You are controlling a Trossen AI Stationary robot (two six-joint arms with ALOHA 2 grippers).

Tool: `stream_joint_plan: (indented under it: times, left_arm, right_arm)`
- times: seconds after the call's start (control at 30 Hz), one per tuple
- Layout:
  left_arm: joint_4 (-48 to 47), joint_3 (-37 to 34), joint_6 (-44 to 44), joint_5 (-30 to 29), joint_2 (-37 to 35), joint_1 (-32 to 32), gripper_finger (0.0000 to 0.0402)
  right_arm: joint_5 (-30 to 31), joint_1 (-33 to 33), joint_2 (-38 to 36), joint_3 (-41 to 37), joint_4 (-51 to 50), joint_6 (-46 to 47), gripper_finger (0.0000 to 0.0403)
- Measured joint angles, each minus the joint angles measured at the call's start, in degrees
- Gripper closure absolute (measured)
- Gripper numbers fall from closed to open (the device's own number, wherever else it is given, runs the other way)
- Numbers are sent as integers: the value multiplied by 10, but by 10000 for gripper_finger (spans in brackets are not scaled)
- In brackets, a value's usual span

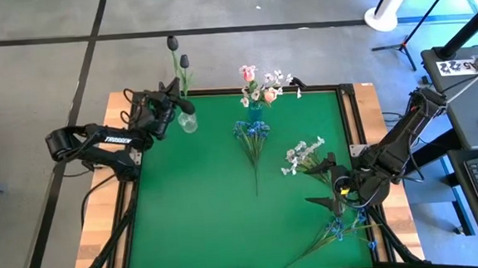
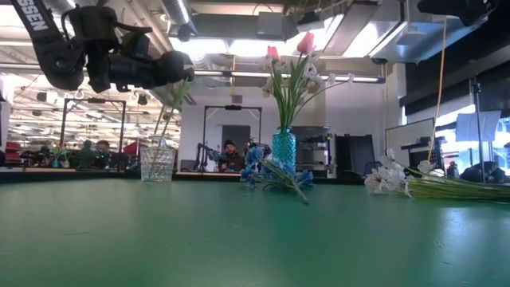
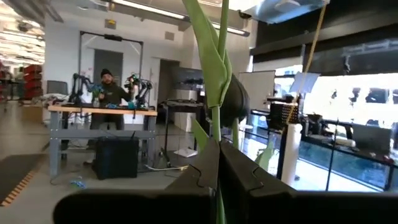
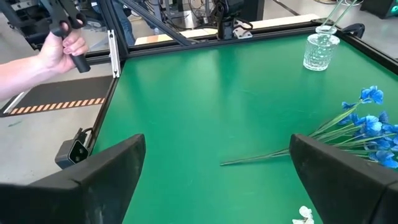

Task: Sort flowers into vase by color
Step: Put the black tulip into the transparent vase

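My left gripper (image 1: 179, 104) (image 3: 218, 148) is at the far left of the table, beside the clear glass vase (image 1: 187, 121) (image 2: 157, 163), and is shut on a green flower stem. Two dark tulip buds (image 1: 172, 42) (image 1: 184, 61) rise beyond the vase. A blue vase (image 1: 255, 112) (image 2: 284, 149) holds pink tulips (image 2: 305, 43) and white blossoms. Blue flowers (image 1: 251, 133) and white flowers (image 1: 305, 155) lie flat on the green mat. My right gripper (image 1: 334, 188) (image 4: 217, 180) hangs open over the right side, beside the white flowers. My left gripper pinches a green stem (image 3: 216, 124) between its two fingers. The fingers come nearly level from the table's left side and lie across the stem, which stands upright through them and runs up out of the wrist view. A dark bud (image 3: 236, 99) shows just behind. The stem's lower end is hidden.
More blue flowers (image 1: 340, 227) lie at the near right corner. A black frame (image 1: 350, 119) rims the mat. In the right wrist view a person's hand (image 4: 62, 43) holds a black handle beyond the table's left side. Bare mat (image 1: 193, 203) stretches across the near left.
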Motion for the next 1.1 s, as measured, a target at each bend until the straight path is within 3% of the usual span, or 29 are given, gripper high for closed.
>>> stream_joint_plan:
  times: [0.27,0.57,1.1]
  left_arm:
    - [-53,0,-10,15,0,6,401]
    - [3,0,0,41,0,6,401]
    - [-10,0,-14,80,40,28,401]
  right_arm:
    - [15,0,0,0,-1,0,6]
    - [15,0,0,0,-1,0,6]
    - [45,0,0,0,-2,-5,6]
